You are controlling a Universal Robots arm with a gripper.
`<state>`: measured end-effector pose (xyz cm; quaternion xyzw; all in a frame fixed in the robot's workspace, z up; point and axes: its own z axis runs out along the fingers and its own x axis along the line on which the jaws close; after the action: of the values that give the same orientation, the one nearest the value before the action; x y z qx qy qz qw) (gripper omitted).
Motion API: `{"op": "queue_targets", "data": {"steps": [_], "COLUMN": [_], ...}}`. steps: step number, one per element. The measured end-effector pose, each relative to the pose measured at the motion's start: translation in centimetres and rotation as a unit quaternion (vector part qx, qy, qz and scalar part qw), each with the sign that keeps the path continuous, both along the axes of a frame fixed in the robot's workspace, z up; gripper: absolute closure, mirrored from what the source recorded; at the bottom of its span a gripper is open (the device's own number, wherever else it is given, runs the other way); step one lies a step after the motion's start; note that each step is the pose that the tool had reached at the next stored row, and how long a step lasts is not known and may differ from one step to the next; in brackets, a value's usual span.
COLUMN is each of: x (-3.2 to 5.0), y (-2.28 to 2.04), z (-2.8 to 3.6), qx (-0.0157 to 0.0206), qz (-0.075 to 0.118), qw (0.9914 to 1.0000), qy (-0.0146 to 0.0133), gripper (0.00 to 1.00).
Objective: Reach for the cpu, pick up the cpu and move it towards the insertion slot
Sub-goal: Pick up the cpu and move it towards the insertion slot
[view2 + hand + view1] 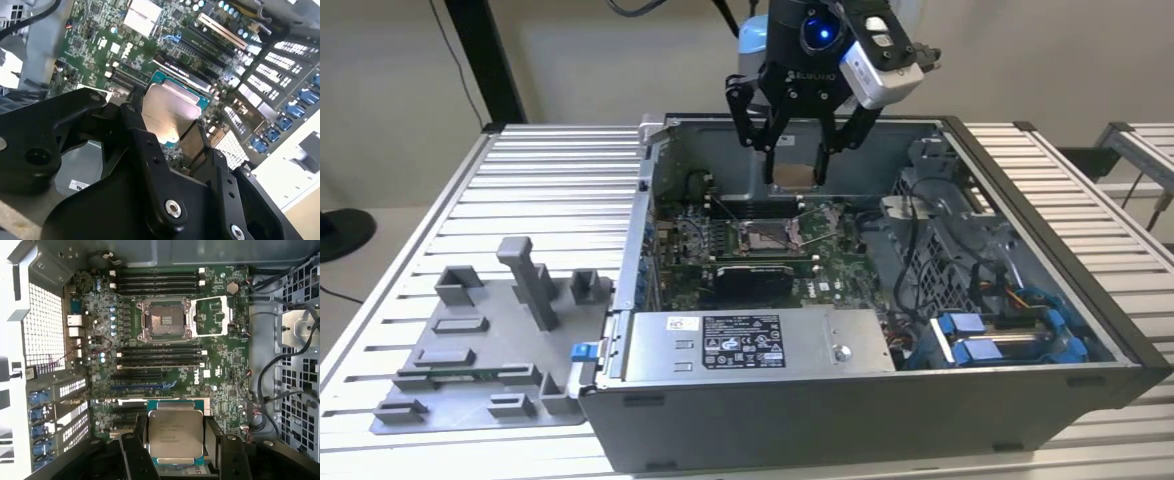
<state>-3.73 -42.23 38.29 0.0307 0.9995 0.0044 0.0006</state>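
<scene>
Fingers (pixel 131 452) grip the cpu (pixel 175 433) by two opposite edges, face flat, silver side up. First wrist view shows insertion slot (pixel 165 318) open, well apart.

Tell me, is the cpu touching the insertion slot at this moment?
Apart. In the first wrist view the cpu sits between the jaws of the gripper, with green board between it and the insertion slot. The exterior view shows it held above the board.

brushed silver metal cpu lid (pixel 175 434) looks smooth, matte black plastic gripper fingers (pixel 131 455), ribbed dull aluminium table (pixel 534 190).
</scene>
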Motion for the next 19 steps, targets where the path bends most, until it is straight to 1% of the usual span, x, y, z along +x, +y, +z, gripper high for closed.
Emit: {"op": "queue_targets", "data": {"steps": [4,14,19], "x": [0.0,0.0,0.0], "y": [1.11,3.01,4.07], "z": [-0.15,-0.48,-0.7], "qx": [0.0,0.0001,0.0002], "qz": [0.0,0.0,0.0], "qw": [1.0,1.0,1.0], "qy": [0.0,0.0,0.0], "gripper": [1.0,1.0,1.0]}}
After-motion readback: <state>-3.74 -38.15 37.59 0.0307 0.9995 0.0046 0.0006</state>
